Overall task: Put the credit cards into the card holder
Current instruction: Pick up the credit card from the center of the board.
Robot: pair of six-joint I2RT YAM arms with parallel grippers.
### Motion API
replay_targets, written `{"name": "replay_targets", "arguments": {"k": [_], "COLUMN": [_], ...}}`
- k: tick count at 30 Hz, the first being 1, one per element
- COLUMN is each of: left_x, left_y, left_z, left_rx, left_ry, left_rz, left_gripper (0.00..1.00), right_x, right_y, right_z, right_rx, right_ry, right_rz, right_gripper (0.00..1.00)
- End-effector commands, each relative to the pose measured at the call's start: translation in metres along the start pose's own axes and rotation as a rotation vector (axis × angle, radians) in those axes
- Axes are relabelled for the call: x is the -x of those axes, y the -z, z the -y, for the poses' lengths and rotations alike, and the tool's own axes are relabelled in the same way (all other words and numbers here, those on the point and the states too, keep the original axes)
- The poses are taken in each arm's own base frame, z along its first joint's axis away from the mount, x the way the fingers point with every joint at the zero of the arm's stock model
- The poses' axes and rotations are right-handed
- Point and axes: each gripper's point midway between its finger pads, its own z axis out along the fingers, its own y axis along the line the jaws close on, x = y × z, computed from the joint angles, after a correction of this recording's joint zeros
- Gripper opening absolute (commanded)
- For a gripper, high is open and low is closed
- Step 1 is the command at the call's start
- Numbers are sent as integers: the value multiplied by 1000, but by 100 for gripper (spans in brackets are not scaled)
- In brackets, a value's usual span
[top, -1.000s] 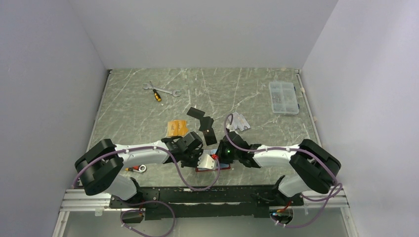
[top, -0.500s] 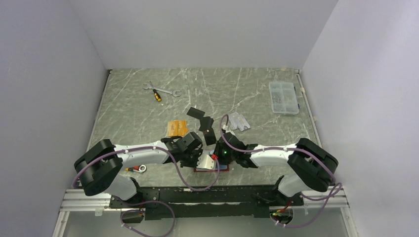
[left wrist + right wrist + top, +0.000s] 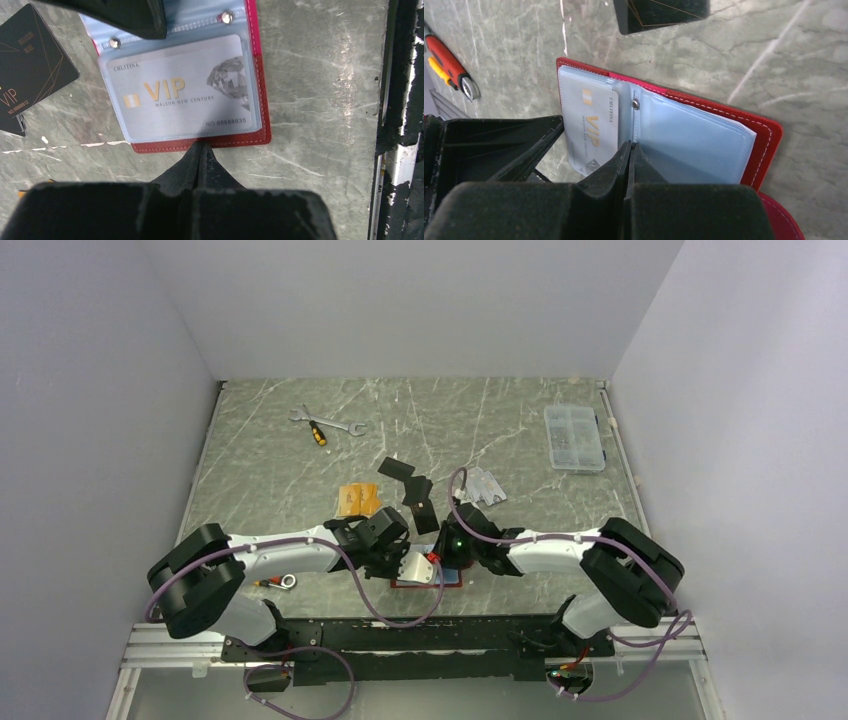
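The dark-red card holder point(image 3: 447, 581) lies open near the table's front edge, between my two grippers. In the left wrist view a silver-grey VIP card point(image 3: 185, 90) sits inside a clear sleeve of the holder point(image 3: 262, 130). My left gripper point(image 3: 201, 146) is shut, its tips at the holder's left edge. My right gripper point(image 3: 630, 146) is shut, its tips on the sleeves by the snap spine of the holder point(image 3: 766, 137); the silver card point(image 3: 591, 125) lies just left of them. Orange cards point(image 3: 358, 500), black cards point(image 3: 420, 502) and silver-grey cards point(image 3: 482, 487) lie farther back.
A clear compartment box point(image 3: 573, 437) stands at the back right. A wrench and a screwdriver point(image 3: 325, 426) lie at the back left. A small red-handled tool point(image 3: 275, 582) lies by the left arm. A black card point(image 3: 30, 65) lies just beyond the holder.
My right gripper has shifted slightly left over the holder. The left gripper and the holder have hardly moved.
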Motion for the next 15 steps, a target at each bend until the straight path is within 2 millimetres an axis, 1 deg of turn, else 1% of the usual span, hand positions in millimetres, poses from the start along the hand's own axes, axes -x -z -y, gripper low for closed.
{"name": "replay_targets", "arguments": {"k": [1,9,15], "left_x": [10,7,8], "left_y": [3,3,3], "left_z": [-4,-3,-4], "left_rx": [18,16,16], "left_ry": [-36,-42,-43], "left_rz": [40,33,31], "left_gripper": [0,0,0], "right_x": [0,-12,-12], "right_y": [-10,-21,-17], "right_z": [-9,-37,-39], "right_rx": [27,81,84], "right_ry": [10,37,41], "right_rz": [-15,-56,-50], "right_gripper": [0,0,0]}}
